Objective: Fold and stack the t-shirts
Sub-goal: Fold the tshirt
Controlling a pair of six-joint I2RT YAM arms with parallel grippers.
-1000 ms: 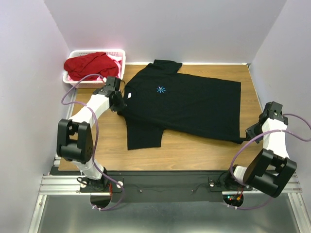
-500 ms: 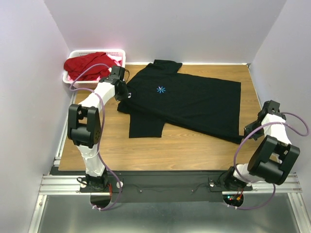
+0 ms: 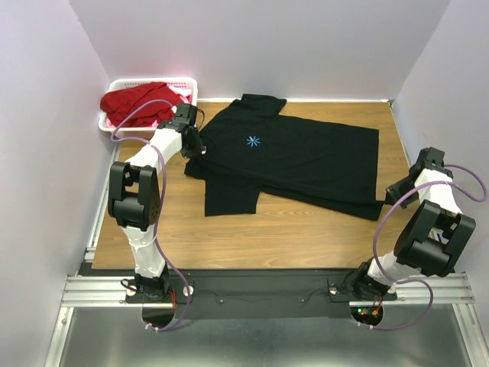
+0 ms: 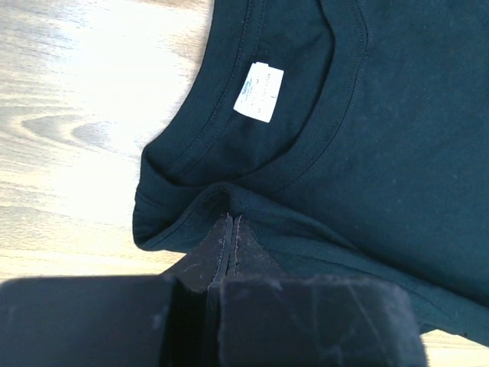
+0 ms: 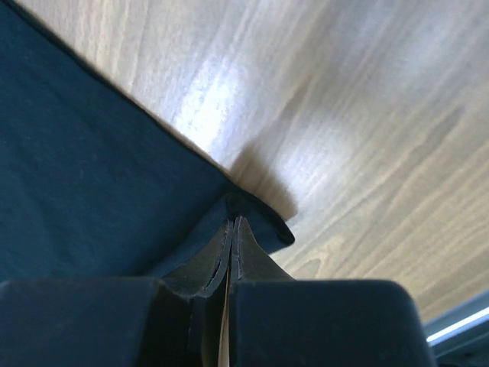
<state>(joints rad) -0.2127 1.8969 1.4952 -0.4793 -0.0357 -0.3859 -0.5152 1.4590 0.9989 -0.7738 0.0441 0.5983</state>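
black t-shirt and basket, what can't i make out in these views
- Left wrist view: the neck label of the black t-shirt has print too small to read.
- Top view: the red shirt covers whatever lies under it in the white basket.
- Right wrist view: the frame edge cuts off most of the black t-shirt, and its hem corner vanishes inside the right gripper.

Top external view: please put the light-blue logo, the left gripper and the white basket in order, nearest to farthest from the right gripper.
From the right gripper, at the black t-shirt hem's near-right corner:
1. Light-blue logo, on the shirt's chest.
2. Left gripper, at the collar side, farther left.
3. White basket, at the back left corner.
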